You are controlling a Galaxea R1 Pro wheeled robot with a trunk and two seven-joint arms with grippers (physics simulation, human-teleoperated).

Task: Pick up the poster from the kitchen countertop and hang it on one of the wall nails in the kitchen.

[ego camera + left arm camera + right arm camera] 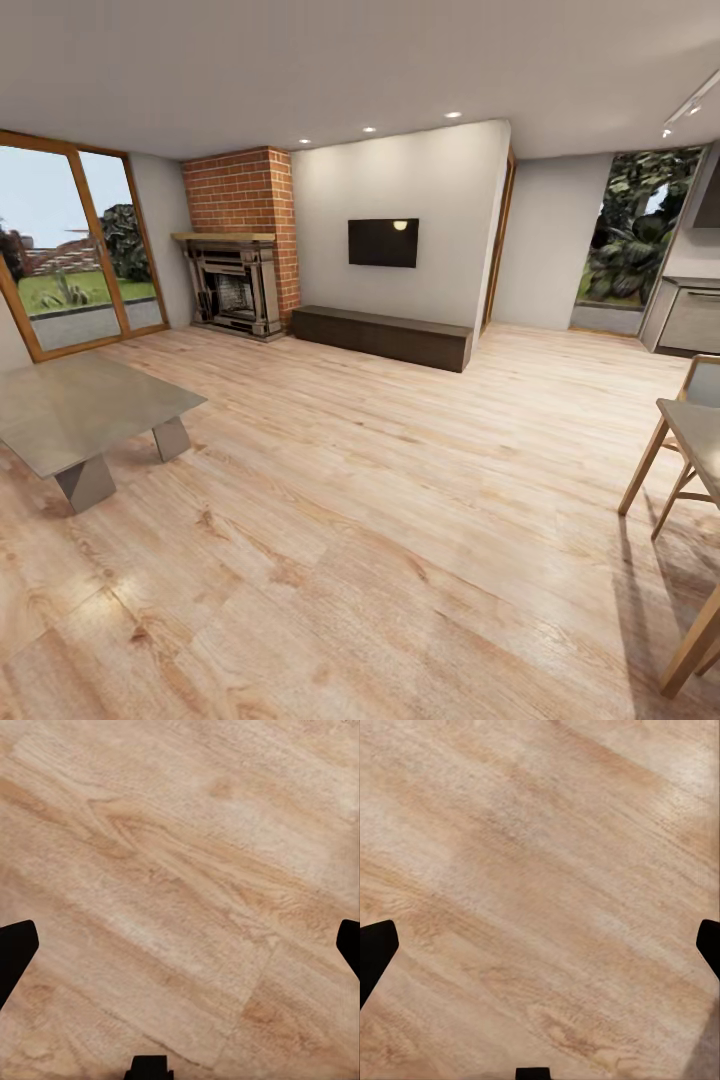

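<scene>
The poster and the wall nails are out of view, the kitchen countertop is at the far right; I am looking into a living room. In the left wrist view my left gripper (180,952) is open, its black fingertips (13,954) far apart at the picture's sides, with bare wooden floor (180,870) between them. My right gripper (540,952) is likewise open over the same plank floor (540,855), dark fingertips (373,952) spread wide and nothing held.
A low grey table (80,415) stands at the left. A wooden chair and table (690,440) are at the right edge. Ahead are a brick fireplace (240,250), a wall television (383,242) over a dark bench (385,337), and grey kitchen units (690,315) at far right.
</scene>
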